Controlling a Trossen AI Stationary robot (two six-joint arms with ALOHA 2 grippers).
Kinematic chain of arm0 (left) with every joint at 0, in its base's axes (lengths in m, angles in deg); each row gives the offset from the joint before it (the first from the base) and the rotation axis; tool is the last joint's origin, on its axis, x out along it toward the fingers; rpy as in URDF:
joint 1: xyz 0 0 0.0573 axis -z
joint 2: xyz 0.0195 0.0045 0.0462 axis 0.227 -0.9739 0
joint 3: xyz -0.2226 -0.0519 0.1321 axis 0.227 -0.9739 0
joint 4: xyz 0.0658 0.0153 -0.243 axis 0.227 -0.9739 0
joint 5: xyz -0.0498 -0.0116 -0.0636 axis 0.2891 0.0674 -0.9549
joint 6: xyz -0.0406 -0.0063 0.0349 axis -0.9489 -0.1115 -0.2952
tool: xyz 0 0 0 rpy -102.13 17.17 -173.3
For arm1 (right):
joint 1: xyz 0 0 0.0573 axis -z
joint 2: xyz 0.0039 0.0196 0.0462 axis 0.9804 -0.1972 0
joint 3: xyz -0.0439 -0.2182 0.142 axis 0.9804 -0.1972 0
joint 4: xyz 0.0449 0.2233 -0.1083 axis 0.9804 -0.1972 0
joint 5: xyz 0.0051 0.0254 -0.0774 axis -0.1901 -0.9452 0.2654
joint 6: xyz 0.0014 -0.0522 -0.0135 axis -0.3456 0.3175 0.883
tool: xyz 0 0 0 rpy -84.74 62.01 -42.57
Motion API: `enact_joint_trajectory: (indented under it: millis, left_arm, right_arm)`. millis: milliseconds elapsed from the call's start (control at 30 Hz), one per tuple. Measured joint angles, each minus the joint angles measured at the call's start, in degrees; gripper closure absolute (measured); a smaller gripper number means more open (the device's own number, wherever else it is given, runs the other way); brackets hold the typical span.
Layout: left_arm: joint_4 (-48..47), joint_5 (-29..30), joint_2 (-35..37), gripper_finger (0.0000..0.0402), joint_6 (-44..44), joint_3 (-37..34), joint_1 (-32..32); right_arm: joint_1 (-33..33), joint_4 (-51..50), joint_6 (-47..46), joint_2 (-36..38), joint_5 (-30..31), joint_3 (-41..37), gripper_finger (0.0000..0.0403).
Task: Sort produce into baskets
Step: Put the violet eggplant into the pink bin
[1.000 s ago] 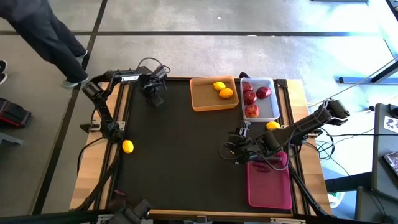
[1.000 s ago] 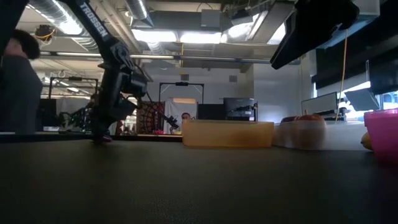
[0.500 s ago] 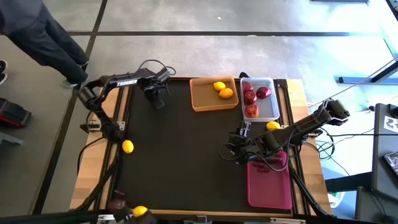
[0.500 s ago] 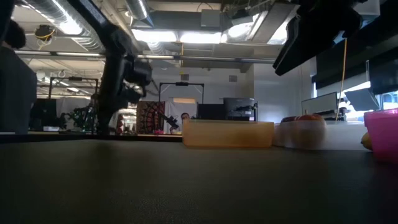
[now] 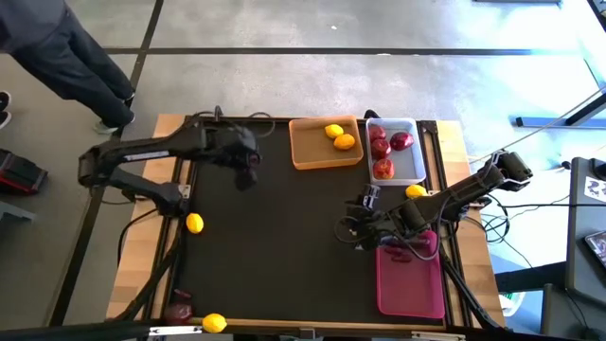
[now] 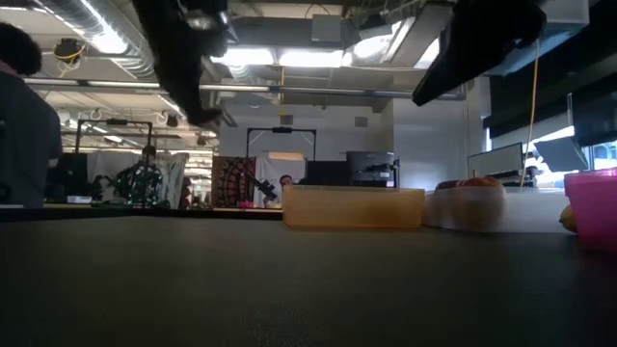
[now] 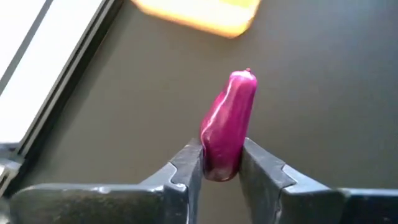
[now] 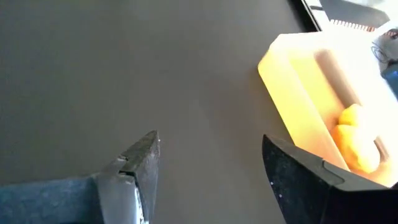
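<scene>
My left gripper (image 7: pixel 221 171) is shut on a dark purple elongated piece of produce (image 7: pixel 229 124) and hangs above the table's far left part (image 5: pixel 248 170). My right gripper (image 8: pixel 211 162) stands open and holds nothing, over the table's right middle (image 5: pixel 355 232). Three baskets stand on the right. The orange one (image 5: pixel 325 142) holds two yellow citrus fruits. The white one (image 5: pixel 396 150) holds four red apples. The magenta one (image 5: pixel 410 279) lies near the right edge. Loose lemons lie at the left edge (image 5: pixel 194 224), the near left corner (image 5: pixel 214 322) and beside the white basket (image 5: pixel 415 191). My left gripper pinches the purple piece at one end (image 7: pixel 217 163) between its two fingers (image 7: pixel 189 165). The fingers slant downward, and the piece runs on along them, so most of its length sticks out past the fingertips. The piece is lifted clear of the dark table.
The dark mat between the two arms is bare (image 5: pixel 284 246). A person stands beyond the table's far left corner (image 5: pixel 66 47). My right arm (image 5: pixel 454 194) reaches across between the white and magenta baskets.
My left gripper has risen from the table's far left corner and swung toward the table's middle, tipping as it went. It carries the purple piece, lifted clear. A lemon has appeared at the near left corner.
</scene>
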Motion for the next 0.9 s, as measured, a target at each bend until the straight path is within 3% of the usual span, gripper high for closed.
enact_joint_trajectory:
  millis: [167, 267, 500, 900]
  left_arm:
    - [3.79, 0.13, 3.28, 0.0313, -4.73, 0.0, 9.28]
    - [6.84, 0.13, 3.35, 0.0313, -5.3, -0.01, 14.53]
    - [23.77, 0.2, 3.06, 0.0313, -5.18, -3.6, 24.91]
    - [44.2, 4.11, 1.83, 0.0313, -4.94, -9.81, 32.54]
  right_arm:
    - [0.0, 7.07, 3.52, 0.0, -0.74, 0.0, 0.0168]
    - [0.63, 13.55, 9.3, 0.02, -7.37, 0.0, 0.0168]
    - [4.49, 25.07, 15.01, 0.04, -9.46, 0.02, 0.0168]
    - [6.76, 43.52, 19.45, -2.68, -16.81, 0.02, 0.0169]
